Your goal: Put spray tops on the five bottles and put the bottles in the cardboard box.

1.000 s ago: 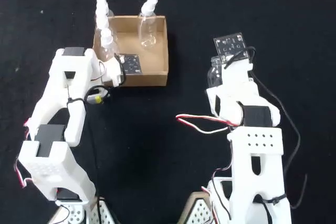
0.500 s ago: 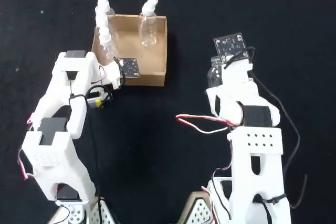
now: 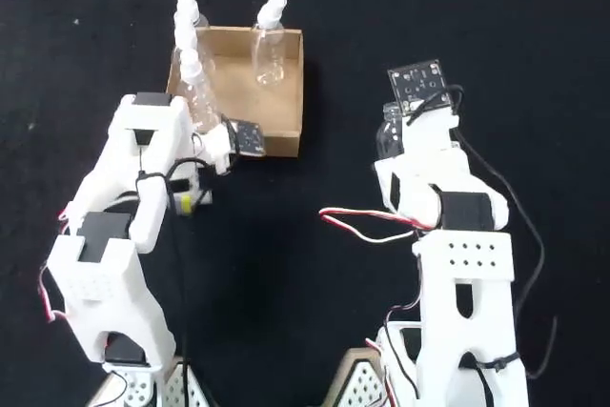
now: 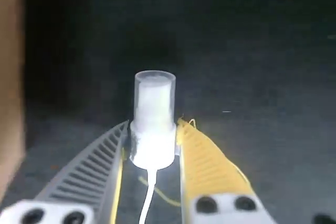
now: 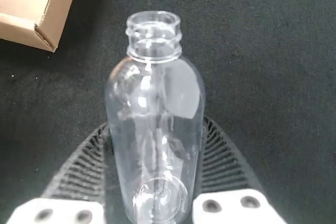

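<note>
Black bench (image 3: 534,45), cardboard box (image 3: 286,131) at the back holding three, perhaps four, capped bottles (image 3: 270,40). Right arm (image 3: 448,207) stretched forward, right tool (image 5: 156,125) grasping an uncapped bottle (image 5: 155,72) upright, apart from the box; left arm (image 3: 133,169) folded, left tool (image 4: 152,129) by the box's near corner, clenched on a spray top (image 4: 154,98)

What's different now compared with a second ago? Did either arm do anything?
The left pincer, shut on a spray top, drew back from the cardboard box toward the middle of the table. The right pincer kept holding the uncapped bottle in the same spot, and the capped bottles in the box did not move.
</note>
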`<act>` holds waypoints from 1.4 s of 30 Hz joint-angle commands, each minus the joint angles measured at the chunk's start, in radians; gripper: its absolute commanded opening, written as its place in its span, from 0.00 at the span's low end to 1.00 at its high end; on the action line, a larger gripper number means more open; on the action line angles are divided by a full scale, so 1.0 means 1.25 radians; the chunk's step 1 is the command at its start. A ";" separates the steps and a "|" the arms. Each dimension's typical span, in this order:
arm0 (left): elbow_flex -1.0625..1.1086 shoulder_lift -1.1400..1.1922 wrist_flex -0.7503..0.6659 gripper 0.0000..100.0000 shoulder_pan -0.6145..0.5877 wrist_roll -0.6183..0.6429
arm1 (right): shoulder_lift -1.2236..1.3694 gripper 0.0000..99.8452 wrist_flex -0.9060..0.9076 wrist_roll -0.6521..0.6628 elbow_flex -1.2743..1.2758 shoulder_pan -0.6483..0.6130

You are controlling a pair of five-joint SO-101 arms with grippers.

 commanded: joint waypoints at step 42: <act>-0.018 -0.446 0.227 0.03 0.118 0.570 | -0.079 0.04 -0.031 -0.063 0.031 -0.048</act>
